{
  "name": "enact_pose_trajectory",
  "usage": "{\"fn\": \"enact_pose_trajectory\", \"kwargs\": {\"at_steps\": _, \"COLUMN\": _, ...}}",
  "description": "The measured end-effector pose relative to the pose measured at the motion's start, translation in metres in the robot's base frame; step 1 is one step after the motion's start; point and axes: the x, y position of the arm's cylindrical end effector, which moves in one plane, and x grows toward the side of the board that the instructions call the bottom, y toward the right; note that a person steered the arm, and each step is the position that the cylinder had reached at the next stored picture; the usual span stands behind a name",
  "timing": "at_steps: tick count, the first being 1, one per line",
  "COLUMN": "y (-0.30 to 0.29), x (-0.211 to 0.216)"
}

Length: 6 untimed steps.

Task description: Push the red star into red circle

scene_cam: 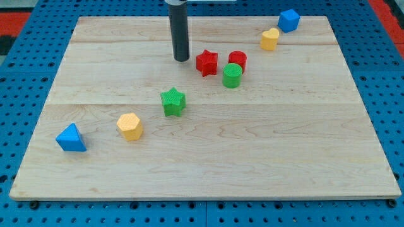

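Observation:
The red star [206, 62] lies on the wooden board, above the middle of the view. The red circle [238, 60] stands just to its right, with a small gap between them. A green circle [231, 75] touches the red circle's lower side. My tip [182, 60] rests on the board just left of the red star, a short gap away.
A green star [172, 102] lies below and left of my tip. A yellow hexagon [130, 126] and a blue triangle [71, 139] sit at the lower left. A yellow heart [270, 39] and a blue cube [289, 20] sit at the top right. The board [284, 139] lies on a blue pegboard.

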Motion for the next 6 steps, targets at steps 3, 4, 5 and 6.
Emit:
{"fn": "enact_pose_trajectory", "kwargs": {"at_steps": 3, "y": 0.015, "x": 0.030}}
{"fn": "enact_pose_trajectory", "kwargs": {"at_steps": 4, "y": 0.023, "x": 0.032}}
{"fn": "enact_pose_trajectory", "kwargs": {"at_steps": 5, "y": 0.039, "x": 0.032}}
{"fn": "enact_pose_trajectory", "kwargs": {"at_steps": 6, "y": 0.053, "x": 0.030}}
